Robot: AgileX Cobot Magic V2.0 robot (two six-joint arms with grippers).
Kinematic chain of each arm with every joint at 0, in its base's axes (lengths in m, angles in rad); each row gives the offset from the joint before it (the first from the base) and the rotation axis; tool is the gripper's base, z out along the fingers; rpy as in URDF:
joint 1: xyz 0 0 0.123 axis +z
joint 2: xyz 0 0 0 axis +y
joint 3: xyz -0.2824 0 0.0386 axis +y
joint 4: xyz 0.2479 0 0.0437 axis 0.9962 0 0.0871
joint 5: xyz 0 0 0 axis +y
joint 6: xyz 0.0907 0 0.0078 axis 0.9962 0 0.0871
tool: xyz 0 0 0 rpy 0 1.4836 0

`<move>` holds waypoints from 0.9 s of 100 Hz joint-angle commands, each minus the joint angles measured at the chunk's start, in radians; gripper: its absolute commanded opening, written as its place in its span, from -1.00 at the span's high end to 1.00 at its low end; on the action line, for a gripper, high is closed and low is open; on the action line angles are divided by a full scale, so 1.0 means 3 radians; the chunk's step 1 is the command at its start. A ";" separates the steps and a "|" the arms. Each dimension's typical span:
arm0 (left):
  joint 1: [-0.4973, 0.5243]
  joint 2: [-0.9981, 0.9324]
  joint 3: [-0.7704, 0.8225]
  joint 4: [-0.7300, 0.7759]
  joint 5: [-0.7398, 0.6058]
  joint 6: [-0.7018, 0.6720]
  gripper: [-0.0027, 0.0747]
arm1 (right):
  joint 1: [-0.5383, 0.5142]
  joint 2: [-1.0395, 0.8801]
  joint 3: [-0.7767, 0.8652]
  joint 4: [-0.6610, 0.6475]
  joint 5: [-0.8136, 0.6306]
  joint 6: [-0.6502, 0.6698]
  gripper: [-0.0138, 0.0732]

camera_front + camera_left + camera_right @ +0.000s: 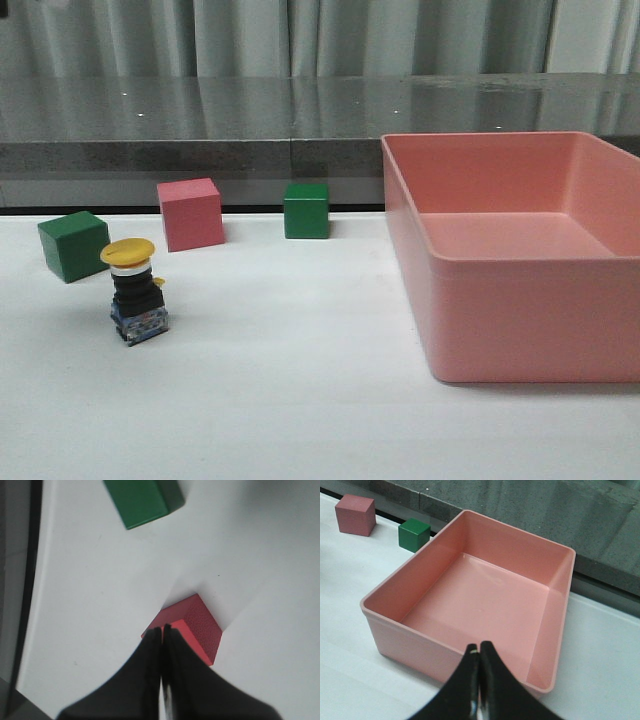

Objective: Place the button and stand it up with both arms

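The left gripper (pixel 162 632) has its fingers pressed together high above the table, well clear of the pink cube (pixel 192 630), a green cube (pixel 142 500) farther beyond. The right gripper (pixel 480 647), likewise pressed together, is held back in front of the pink bin (pixel 410 645). The button (pixel 135 290) stands upright on the white table (pixel 300 400), neither gripper near it in the front view.

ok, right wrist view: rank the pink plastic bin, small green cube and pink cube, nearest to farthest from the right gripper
1. Pink plastic bin: ahead of the shut right gripper, its near rim some way from the fingertips.
2. Small green cube: just outside the bin's far corner.
3. Pink cube: beyond the green one, by the table's back edge.
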 commanded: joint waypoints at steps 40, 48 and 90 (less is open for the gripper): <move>0.0542 -0.1621 0.1284 -0.1772 -0.2323 -0.0262 0.98 | -0.0027 0.0024 -0.0081 -0.0005 -0.0261 -0.0009 0.82; 0.0542 -0.1935 0.1733 -0.1948 -0.2676 -0.0256 0.98 | -0.0027 0.0024 -0.0081 -0.0005 -0.0258 -0.0009 0.82; 0.0542 -0.3564 0.3539 -0.2301 -0.3340 -0.0256 0.98 | -0.0027 0.0024 -0.0081 -0.0005 -0.0258 -0.0009 0.82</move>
